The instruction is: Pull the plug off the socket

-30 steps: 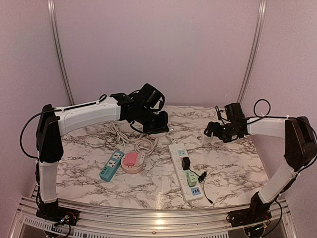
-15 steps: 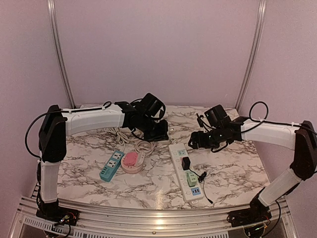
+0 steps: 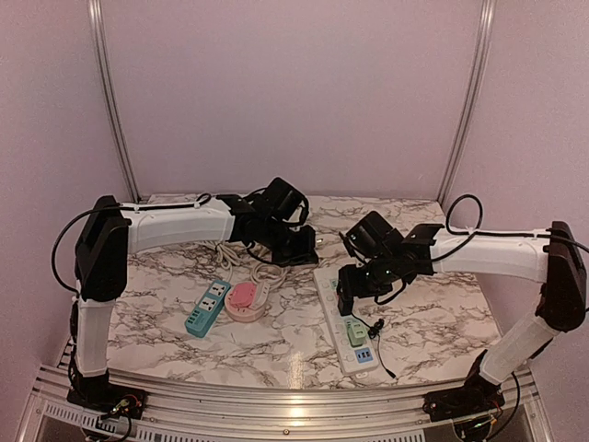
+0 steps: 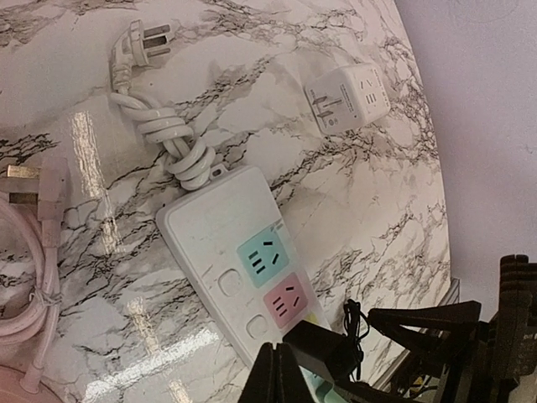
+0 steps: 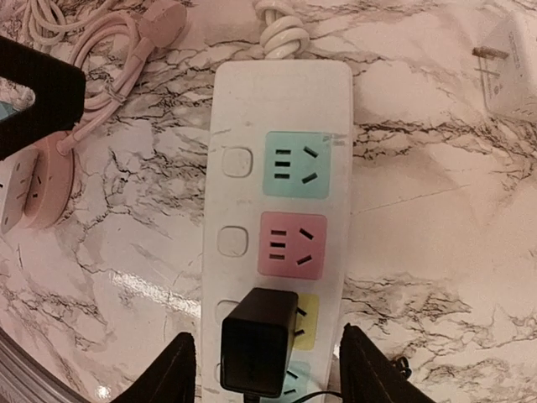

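Right gripper (image 5: 268,367): jaws partly open, one finger (image 5: 178,374) on each side of the plug (image 5: 258,340). Gaps show on both sides, nothing gripped.

Plug: black, boxy, matte. Seated in the yellow socket (image 5: 305,323) of the white strip (image 5: 281,96), at 6 o'clock from the pink socket (image 5: 291,245). A thin black cable (image 5: 394,367) trails from it.

Strip lies flat on the marble table (image 3: 433,313), its cord (image 4: 180,151) coiled at the far end.

Left gripper (image 4: 273,375): jaws closed together, empty, at 11 o'clock from the strip in the top view.
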{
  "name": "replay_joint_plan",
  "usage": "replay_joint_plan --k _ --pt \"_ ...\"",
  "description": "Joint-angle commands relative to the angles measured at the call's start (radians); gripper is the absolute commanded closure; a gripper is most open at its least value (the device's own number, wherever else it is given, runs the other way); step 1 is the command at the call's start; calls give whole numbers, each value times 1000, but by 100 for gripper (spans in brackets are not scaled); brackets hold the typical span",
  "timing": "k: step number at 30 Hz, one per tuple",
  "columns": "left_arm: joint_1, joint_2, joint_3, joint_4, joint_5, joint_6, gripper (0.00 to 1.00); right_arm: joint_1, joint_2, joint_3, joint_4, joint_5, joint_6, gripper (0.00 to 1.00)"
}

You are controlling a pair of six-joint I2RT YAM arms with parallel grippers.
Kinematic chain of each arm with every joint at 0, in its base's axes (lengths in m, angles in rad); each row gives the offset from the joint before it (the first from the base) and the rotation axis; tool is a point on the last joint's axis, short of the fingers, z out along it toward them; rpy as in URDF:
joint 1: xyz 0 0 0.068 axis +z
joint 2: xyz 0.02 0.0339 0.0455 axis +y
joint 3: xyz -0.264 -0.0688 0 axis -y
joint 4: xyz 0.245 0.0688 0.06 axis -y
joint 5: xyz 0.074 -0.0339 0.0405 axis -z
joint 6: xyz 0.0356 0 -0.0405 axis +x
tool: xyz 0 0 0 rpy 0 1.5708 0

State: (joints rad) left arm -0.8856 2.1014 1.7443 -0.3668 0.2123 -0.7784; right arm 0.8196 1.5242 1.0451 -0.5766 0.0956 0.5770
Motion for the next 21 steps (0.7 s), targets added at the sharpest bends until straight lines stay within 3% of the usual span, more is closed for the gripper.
replay_joint_plan --k 1,21 --pt "-2 54 2 33 44 8 100 24 40 49 -42 43 50 46" --pt "-36 229 96 78 127 -51 100 61 135 84 -52 85 26 62"
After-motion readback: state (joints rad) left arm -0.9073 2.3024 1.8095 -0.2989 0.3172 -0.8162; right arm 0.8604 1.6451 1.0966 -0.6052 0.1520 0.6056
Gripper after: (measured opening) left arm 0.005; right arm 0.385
